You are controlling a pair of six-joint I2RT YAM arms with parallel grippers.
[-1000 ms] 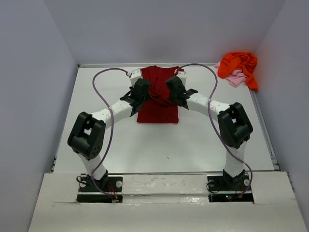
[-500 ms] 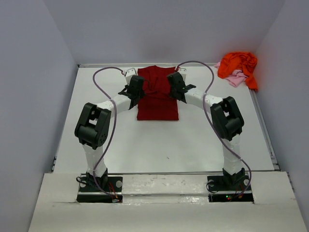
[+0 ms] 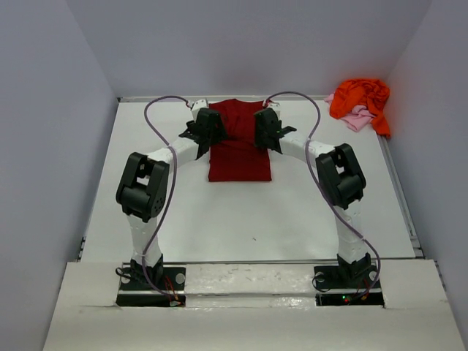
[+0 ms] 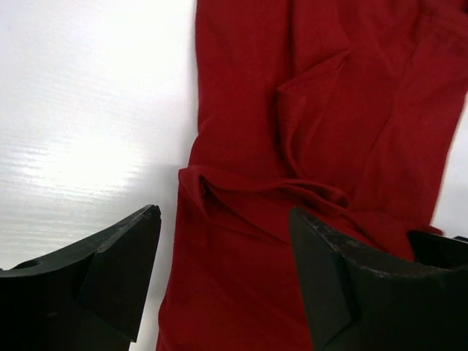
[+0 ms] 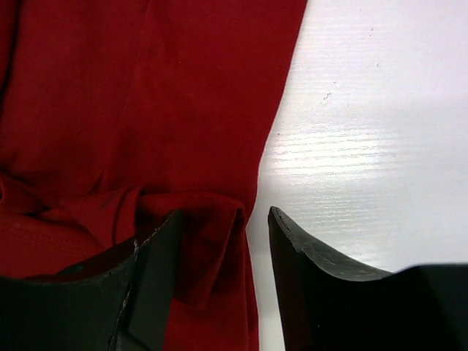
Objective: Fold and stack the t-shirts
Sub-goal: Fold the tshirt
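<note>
left gripper (image 4: 223, 241), right gripper (image 5: 223, 234) gape over crimson t-shirt (image 3: 238, 157) edges; orange t-shirt (image 3: 360, 95) heaped on pink t-shirt (image 3: 358, 119).

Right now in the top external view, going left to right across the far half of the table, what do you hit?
left gripper → dark red t-shirt → right gripper → orange t-shirt. The pink t-shirt is left out because the orange one overlaps it.

High rear overview, close downward wrist views, all sharing crimson t-shirt (image 3: 238, 157)
</note>
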